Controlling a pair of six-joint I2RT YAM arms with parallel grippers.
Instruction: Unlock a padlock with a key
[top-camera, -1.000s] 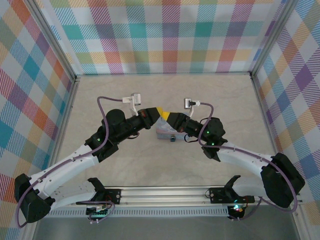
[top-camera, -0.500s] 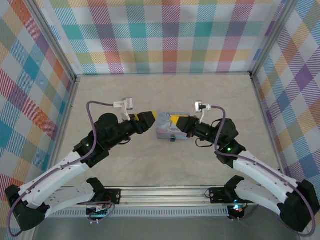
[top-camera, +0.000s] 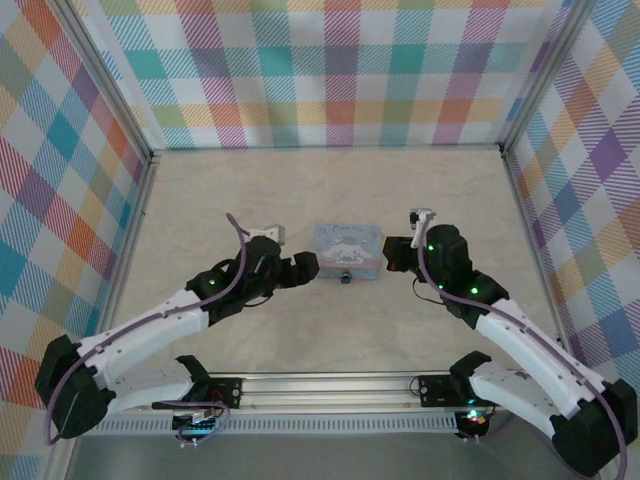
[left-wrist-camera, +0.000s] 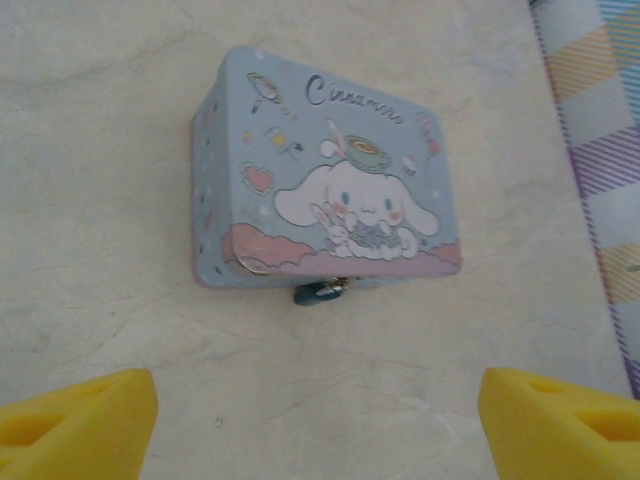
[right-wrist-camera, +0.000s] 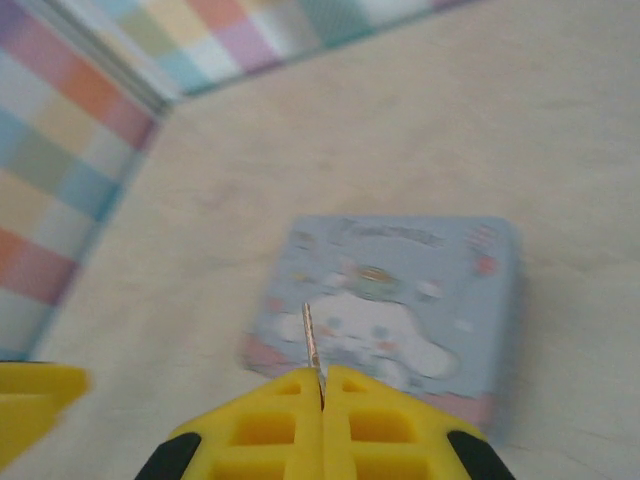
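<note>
**Left gripper spread before the tin, right gripper pinching the key**

The left gripper (left-wrist-camera: 318, 412) stands wide open. Its two yellow fingers (left-wrist-camera: 85, 420) sit at the bottom corners of the left wrist view, well apart from each other and touching nothing, with bare table (left-wrist-camera: 120, 300) between them. Ahead of them lies the tin (left-wrist-camera: 330, 195), pale blue, lid closed, printed with a white cartoon dog and a line of script.

The padlock (left-wrist-camera: 320, 292) is a tiny dark bluish piece. It hangs at the middle of the tin's front side, just under the lid's pink edge and low against the table.

The right gripper (right-wrist-camera: 322, 382) has its yellow fingers pressed together on the key (right-wrist-camera: 311, 338), a thin metal strip seen edge-on that sticks out past the fingertips. In the right wrist view the key's tip lies over the tin's printed lid, which is blurred. Whether the key touches the tin I cannot tell.

From above, the tin rests near the middle of the table, between the two grippers. The left one is near its front left corner, the right one just beside its right end. The padlock faces the arms' bases. Plaid walls (top-camera: 330, 70) close in the table on three sides.
</note>
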